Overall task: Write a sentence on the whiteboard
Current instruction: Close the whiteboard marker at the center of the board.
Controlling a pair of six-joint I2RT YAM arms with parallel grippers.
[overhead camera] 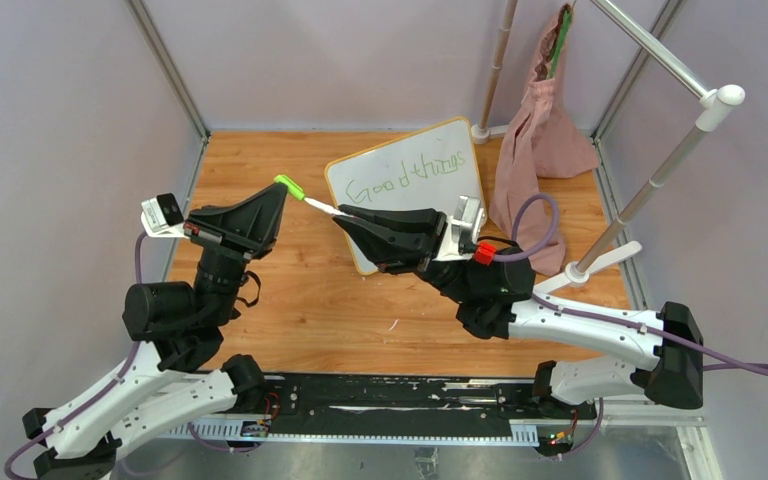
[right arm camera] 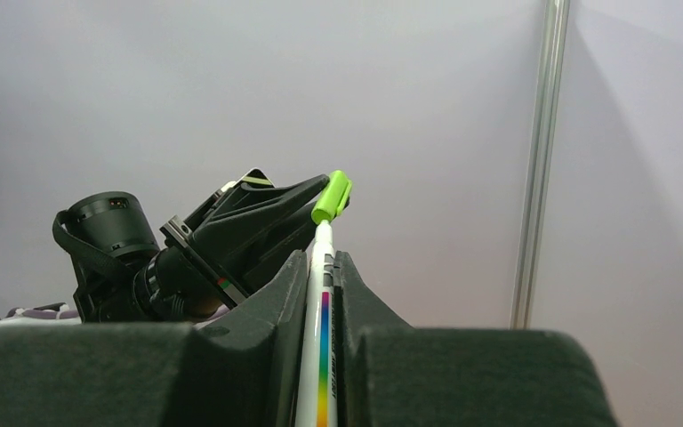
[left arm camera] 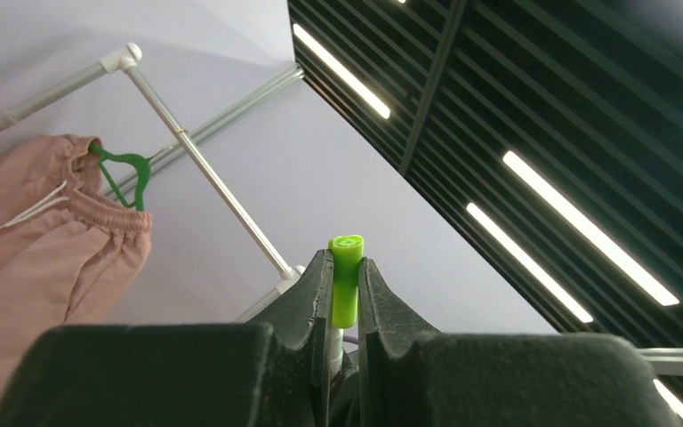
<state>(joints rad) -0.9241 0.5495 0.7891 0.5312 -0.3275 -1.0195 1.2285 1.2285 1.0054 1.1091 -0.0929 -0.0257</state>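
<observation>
Both arms are on one marker right now. The left gripper pinches the green cap, the right gripper pinches the white body, and they meet in the air just left of the whiteboard. The whiteboard sits on the table at the far middle with "Good things" on it in green. Its near corner is hidden under my right arm.

My worry is that the cap and marker don't look dead in line, and I can't tell if the cap is fully seated. A push or pull off-axis could twist the marker in the jaws or pop it loose, and if it drops near the writing, that ink probably smears easily. The right wrist also hangs over the whiteboard's lower edge, so one dip could wipe letters or shove it. The pink cloth hangs just beside the right arm too, so that's a snag risk.
</observation>
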